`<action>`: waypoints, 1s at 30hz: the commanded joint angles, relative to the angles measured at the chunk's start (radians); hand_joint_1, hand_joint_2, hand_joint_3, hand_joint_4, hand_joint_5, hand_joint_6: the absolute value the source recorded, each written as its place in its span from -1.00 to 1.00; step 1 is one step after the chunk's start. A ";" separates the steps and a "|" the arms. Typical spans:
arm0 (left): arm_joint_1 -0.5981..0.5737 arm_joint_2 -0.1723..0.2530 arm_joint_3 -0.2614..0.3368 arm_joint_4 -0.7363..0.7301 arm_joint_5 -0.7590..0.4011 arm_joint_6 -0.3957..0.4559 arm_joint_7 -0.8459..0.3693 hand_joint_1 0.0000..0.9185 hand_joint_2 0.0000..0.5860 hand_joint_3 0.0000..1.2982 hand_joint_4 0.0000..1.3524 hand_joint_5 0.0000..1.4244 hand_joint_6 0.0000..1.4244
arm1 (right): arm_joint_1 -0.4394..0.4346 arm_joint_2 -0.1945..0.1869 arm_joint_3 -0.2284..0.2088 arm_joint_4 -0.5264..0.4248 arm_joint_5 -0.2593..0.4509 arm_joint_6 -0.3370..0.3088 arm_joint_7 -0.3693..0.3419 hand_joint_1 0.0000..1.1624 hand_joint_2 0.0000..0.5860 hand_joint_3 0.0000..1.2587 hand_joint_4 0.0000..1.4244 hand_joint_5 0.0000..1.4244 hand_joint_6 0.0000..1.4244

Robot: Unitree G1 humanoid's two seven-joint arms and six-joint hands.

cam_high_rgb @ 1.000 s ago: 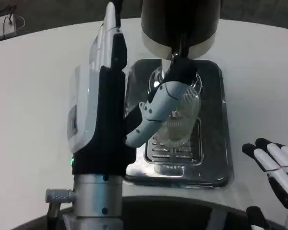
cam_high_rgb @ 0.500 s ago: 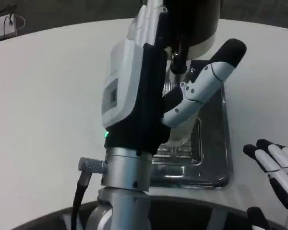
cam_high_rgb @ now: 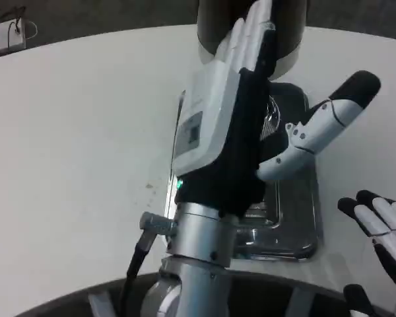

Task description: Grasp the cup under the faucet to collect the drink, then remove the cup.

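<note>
My left hand [cam_high_rgb: 228, 125] is raised upright in front of the drink dispenser [cam_high_rgb: 292, 33], a dark cylinder with a pale ring at its base. Its fingers [cam_high_rgb: 254, 26] point straight up against the dispenser and its thumb [cam_high_rgb: 323, 129] sticks out to the right, apart from the rest, with nothing held. The hand and forearm cover the faucet and the ribbed clear cup, so I cannot see where the cup stands. The steel drip tray [cam_high_rgb: 294, 228] shows below and to the right of the hand. My right hand [cam_high_rgb: 383, 231] lies at the lower right, fingers spread and holding nothing.
The round white table [cam_high_rgb: 72, 132] spreads out to the left of the tray. A small white object with a cable [cam_high_rgb: 3, 34] lies at the far left edge.
My left hand stayed open, its thumb swinging out, and moved right in front of the dispenser. The right hand stayed put.
</note>
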 commanded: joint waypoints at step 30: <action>-0.077 0.036 -0.076 0.042 0.186 0.083 -0.215 -1.00 -0.54 -1.00 -1.00 -0.97 -1.00 | -0.028 -0.029 -0.019 0.057 0.052 -0.015 0.003 -0.74 0.80 -0.83 -0.90 -0.79 -0.73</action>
